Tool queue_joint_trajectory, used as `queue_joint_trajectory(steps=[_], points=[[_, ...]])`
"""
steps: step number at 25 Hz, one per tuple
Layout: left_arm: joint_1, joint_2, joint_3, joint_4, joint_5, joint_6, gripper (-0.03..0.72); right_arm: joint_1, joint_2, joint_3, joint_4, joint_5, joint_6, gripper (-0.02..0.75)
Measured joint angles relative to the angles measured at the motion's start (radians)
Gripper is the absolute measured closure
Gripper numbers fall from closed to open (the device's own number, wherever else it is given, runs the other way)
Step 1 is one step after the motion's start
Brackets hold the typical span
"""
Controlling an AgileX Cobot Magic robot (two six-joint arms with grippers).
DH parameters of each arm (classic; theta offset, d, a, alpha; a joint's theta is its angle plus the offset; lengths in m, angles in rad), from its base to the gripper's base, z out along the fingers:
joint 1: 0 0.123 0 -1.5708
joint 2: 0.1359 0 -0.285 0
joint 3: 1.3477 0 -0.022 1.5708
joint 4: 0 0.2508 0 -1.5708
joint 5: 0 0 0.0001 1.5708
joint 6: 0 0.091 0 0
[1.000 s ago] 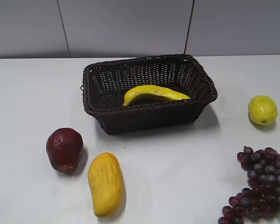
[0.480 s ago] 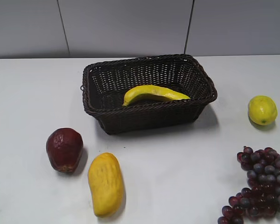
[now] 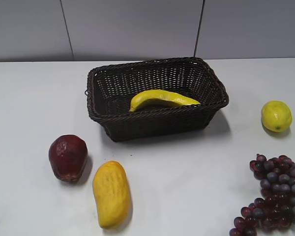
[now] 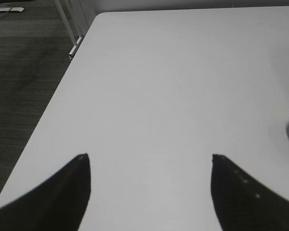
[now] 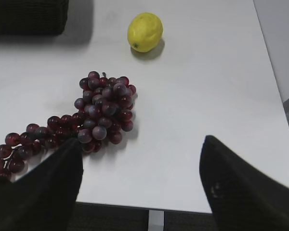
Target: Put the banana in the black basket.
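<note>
Exterior view is showing you the banana lying inside the black basket, so the job looks done. Your left gripper and right gripper are hanging spread and empty, clear of everything.

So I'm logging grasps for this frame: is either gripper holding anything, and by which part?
Nothing is held. The left gripper and right gripper are both open and empty; the banana lies in the black basket.
</note>
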Motion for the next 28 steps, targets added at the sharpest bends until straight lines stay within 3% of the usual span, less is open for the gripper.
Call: queue_joint_trajectory(steps=[28], points=[[0.0,0.0,0.0,0.0,0.001,0.0,0.111,0.0,-0.058,0.005,-0.003,-0.014,0.005,0.164]])
